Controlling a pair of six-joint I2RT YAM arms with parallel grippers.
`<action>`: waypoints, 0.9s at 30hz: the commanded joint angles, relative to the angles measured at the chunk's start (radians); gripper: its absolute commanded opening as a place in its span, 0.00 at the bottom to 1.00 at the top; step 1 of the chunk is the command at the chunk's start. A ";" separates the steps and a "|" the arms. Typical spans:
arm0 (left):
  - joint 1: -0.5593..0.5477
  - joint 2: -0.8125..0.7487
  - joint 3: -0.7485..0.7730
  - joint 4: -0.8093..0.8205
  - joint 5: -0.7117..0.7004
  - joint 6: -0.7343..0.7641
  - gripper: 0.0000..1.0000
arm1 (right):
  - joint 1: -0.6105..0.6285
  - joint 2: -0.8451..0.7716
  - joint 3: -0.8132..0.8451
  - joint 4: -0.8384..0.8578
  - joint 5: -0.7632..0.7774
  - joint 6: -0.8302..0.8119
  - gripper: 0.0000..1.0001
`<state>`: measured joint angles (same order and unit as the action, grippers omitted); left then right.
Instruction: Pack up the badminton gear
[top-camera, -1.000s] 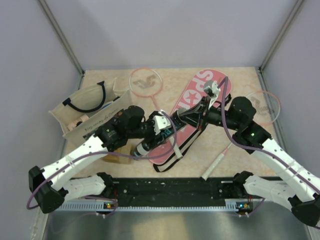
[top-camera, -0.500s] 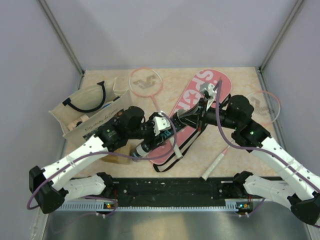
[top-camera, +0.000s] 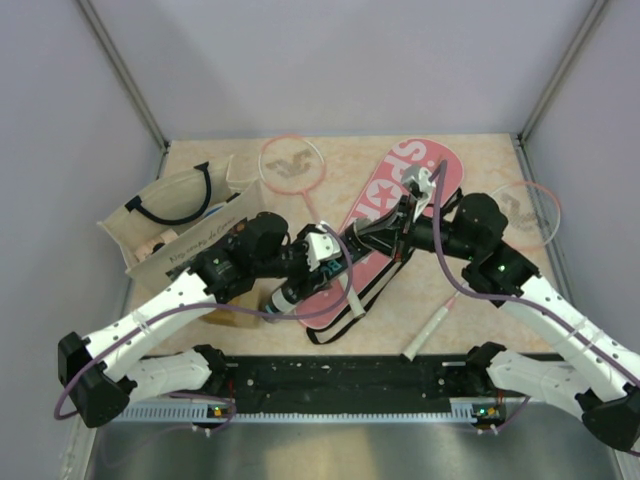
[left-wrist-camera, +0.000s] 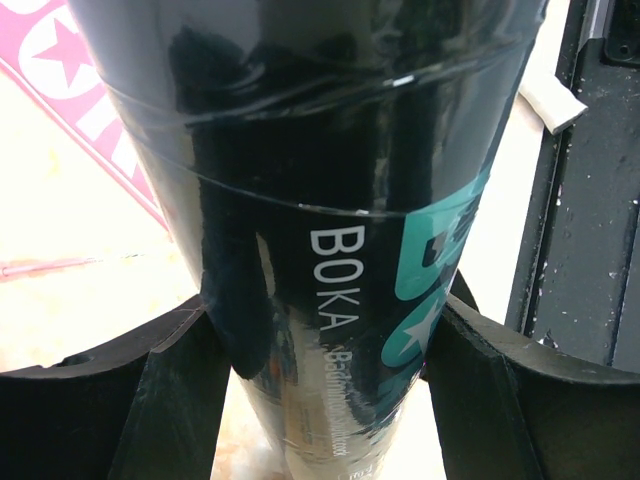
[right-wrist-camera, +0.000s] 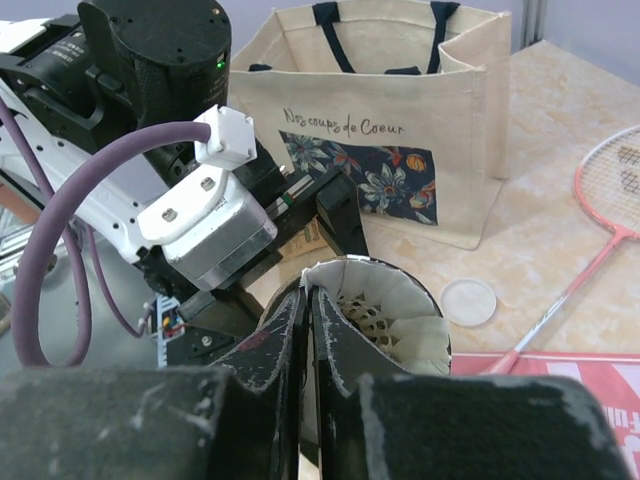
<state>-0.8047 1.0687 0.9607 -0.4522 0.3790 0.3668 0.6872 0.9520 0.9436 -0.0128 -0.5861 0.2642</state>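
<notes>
A beige tote bag (top-camera: 185, 225) is standing upright at the left of the pale marbled table (top-camera: 480, 330), its mouth gaping upward and its black handles (right-wrist-camera: 330, 25) rising from the rim. One of its sides is showing a line of cursive lettering (right-wrist-camera: 345, 125) above a dark floral panel (right-wrist-camera: 360, 170). A small brown cardboard box (top-camera: 236, 318) is sitting just in front of the bag toward the near edge, largely covered from above, and plain lilac-grey walls (top-camera: 330, 60) are closing in the table on three sides.
</notes>
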 joint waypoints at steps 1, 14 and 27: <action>-0.017 -0.052 0.070 0.392 0.127 -0.037 0.25 | 0.038 0.073 0.001 -0.275 -0.023 -0.056 0.06; -0.017 -0.070 0.032 0.373 0.098 -0.031 0.25 | 0.038 -0.079 0.103 -0.283 0.196 0.092 0.26; -0.018 -0.062 0.035 0.328 0.060 -0.020 0.25 | 0.038 -0.133 0.184 -0.312 0.181 0.093 0.39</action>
<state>-0.8249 1.0496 0.9585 -0.2840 0.4374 0.3656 0.7071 0.8364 1.0832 -0.2382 -0.3958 0.3634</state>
